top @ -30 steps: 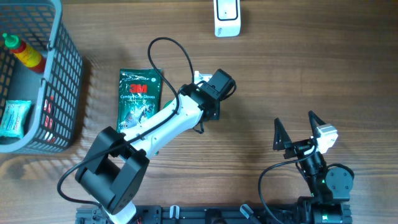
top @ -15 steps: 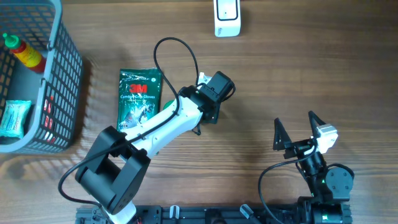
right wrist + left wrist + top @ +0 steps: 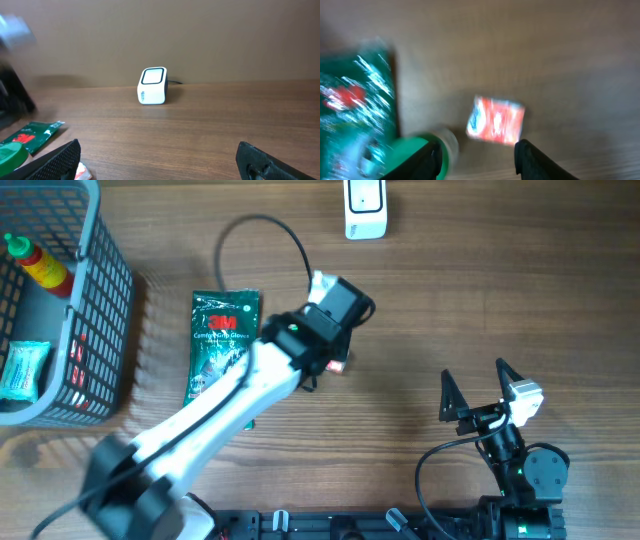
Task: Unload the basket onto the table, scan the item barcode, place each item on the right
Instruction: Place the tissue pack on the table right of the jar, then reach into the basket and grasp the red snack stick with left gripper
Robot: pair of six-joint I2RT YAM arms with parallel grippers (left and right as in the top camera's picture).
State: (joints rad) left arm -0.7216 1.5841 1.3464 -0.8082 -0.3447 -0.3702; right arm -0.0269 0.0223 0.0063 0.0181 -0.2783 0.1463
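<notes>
Two arms work at a wooden table (image 3: 420,290).

The left gripper (image 3: 477,147) has its jaws apart with nothing between them. Its wrist view is badly blurred. The red-and-white packet (image 3: 496,120) lies flat on the table just ahead of the gap between the fingertips, clear of both fingers. From overhead, only a corner of the packet (image 3: 338,363) shows at the lower right edge of the gripper body; the rest is covered.

A green round thing (image 3: 422,150) sits just beside the left finger, too blurred to identify.

The glove packet (image 3: 222,340), green with a red logo, lies flat to the left of the gripper, with part of it under the arm.

The scanner (image 3: 365,208), a white block, stands at the far edge of the table, well apart from the red-and-white packet.

The right gripper (image 3: 473,377) has its jaws spread wide and empty. It sits near the front right of the table, well apart from the packet. Its wrist view looks across to the scanner (image 3: 152,92).

The basket (image 3: 100,330) at the left edge holds a sauce bottle (image 3: 40,265) and a pale pouch (image 3: 22,370).
</notes>
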